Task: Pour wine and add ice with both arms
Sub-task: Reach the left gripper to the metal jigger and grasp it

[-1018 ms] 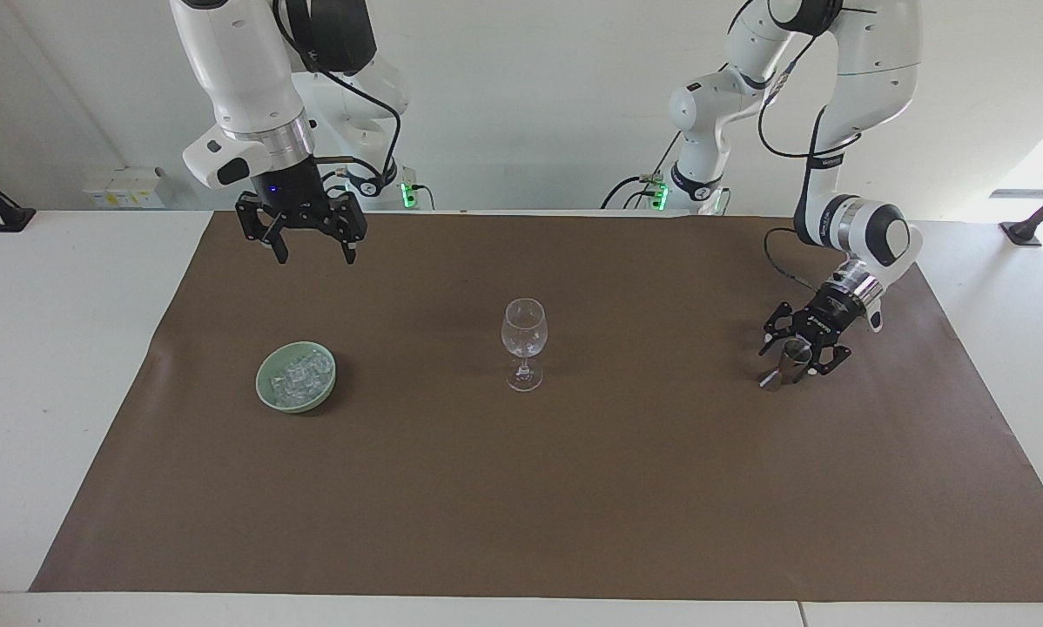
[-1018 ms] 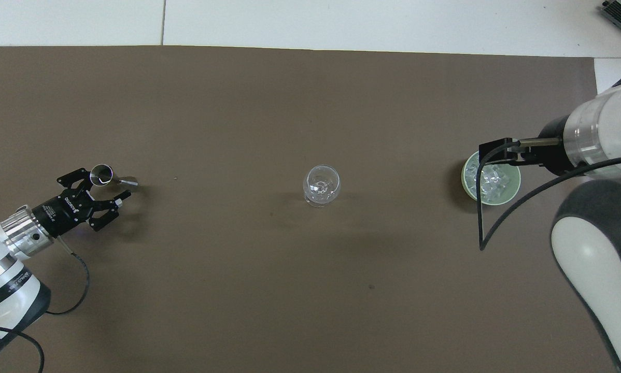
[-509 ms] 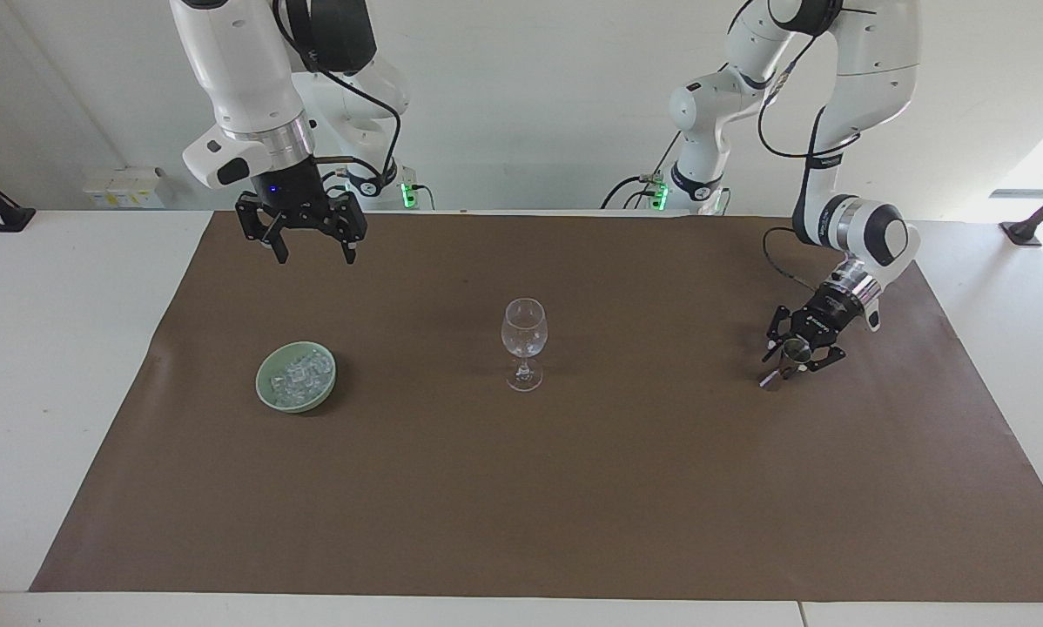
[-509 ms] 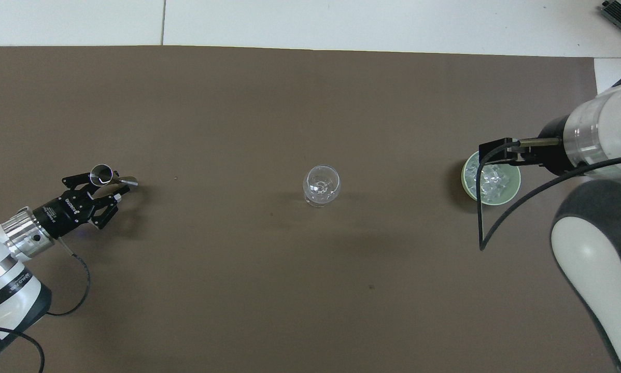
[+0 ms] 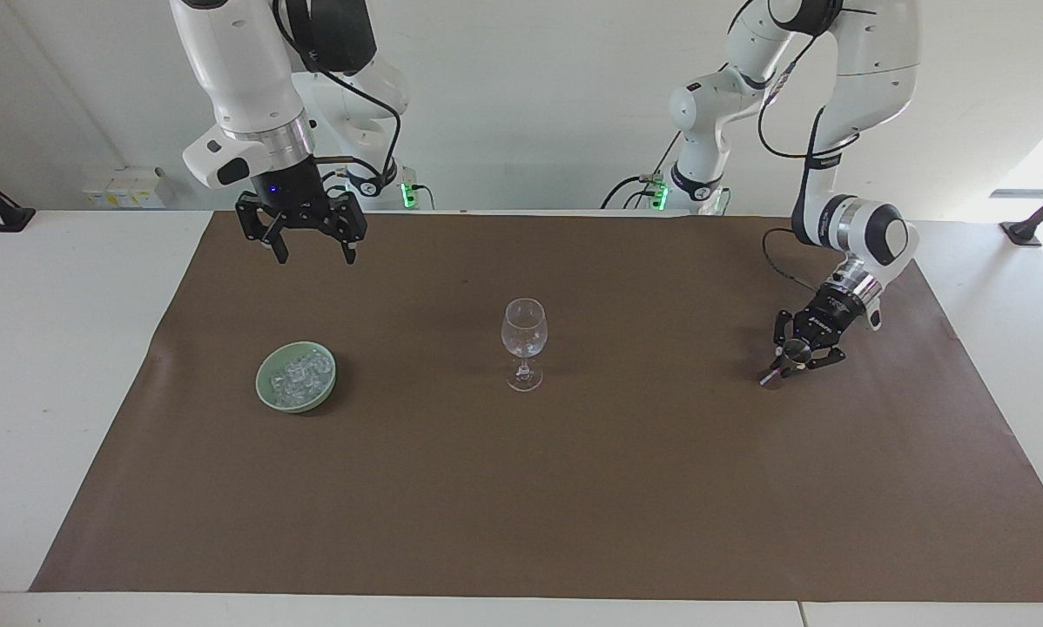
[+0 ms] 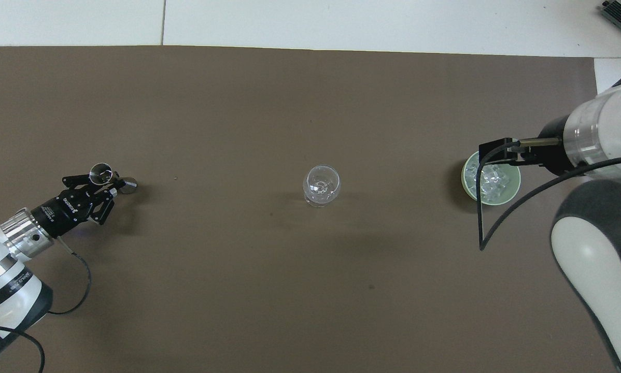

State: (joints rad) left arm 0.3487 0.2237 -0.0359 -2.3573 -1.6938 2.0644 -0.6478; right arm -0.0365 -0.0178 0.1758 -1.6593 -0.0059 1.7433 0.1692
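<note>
the left arm is bent down low toward its own end of the brown mat (image 5: pixel 574 488), its wrist angled forward and downward, and the left gripper (image 5: pixel 791 359) is held close to the mat with its fingers pinched on a small metal measuring cup (image 6: pixel 102 174), which is tilted, with its round mouth seen from above and its narrow end at the mat; whether anything is inside the cup cannot be told. the right arm is kept upright, and the right gripper (image 5: pixel 314 252) is pointed straight down with its fingers spread wide and nothing between them, raised over the mat near the pale green bowl (image 5: pixel 269 394). the ice (image 5: pixel 299 373) is heaped in that bowl as clear cubes, toward the right arm's end of the table. a wine glass (image 5: pixel 523 335) is stood upright at the middle of the mat, well apart from both grippers, and appears clear inside
</note>
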